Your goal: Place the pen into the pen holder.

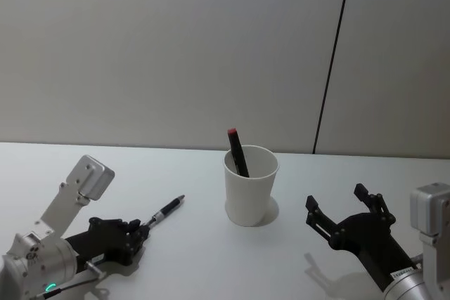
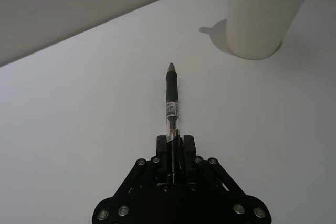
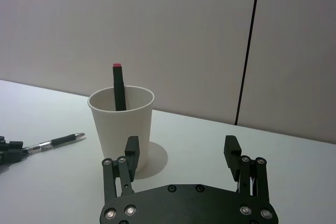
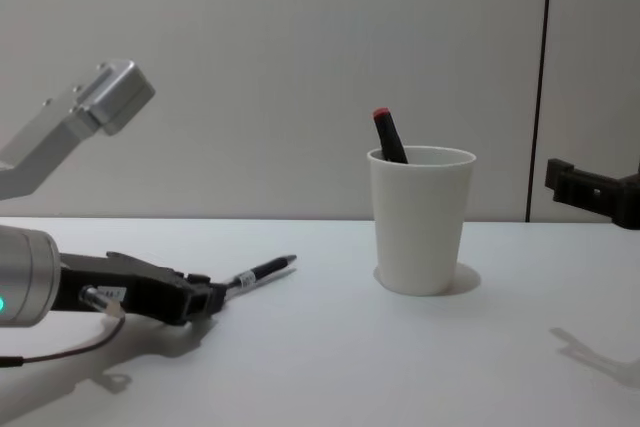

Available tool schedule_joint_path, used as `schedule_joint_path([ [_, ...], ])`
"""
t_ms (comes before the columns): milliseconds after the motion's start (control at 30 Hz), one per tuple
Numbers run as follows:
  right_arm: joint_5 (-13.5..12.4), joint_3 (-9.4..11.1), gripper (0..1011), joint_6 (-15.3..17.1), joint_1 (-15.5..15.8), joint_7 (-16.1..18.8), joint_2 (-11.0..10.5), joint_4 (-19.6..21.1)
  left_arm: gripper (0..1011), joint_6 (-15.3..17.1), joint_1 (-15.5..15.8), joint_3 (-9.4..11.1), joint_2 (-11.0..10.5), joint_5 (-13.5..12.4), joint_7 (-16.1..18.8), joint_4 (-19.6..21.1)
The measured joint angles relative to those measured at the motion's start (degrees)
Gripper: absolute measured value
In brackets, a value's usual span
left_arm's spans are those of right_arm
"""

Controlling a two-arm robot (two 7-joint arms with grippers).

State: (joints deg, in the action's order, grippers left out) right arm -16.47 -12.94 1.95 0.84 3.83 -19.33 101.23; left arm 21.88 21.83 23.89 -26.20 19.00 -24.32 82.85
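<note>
I see my left gripper (image 1: 138,232) at 8 o'clock from the pen holder (image 1: 249,191), jaws clamped on the rear of the pen (image 1: 167,209). The pen's tip points toward 2 o'clock, short of the holder. A red-capped marker (image 1: 237,151) leans inside. My right gripper (image 1: 337,198) hovers at 4 o'clock above the bench (image 1: 211,265), jaws apart.
</note>
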Motion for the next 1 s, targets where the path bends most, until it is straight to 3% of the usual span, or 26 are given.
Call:
schedule_joint_path([
  [600, 0.0, 0.0, 1001, 0.0, 0.0, 0.0, 0.0, 0.0, 180, -12.83, -4.77, -4.6, 0.61, -0.6, 3.98, 3.13],
  [1000, 0.0, 0.0, 1001, 0.0, 0.0, 0.0, 0.0, 0.0, 180, -23.12, -7.75, -8.29, 1.23, 2.64, 1.52, 5.31],
])
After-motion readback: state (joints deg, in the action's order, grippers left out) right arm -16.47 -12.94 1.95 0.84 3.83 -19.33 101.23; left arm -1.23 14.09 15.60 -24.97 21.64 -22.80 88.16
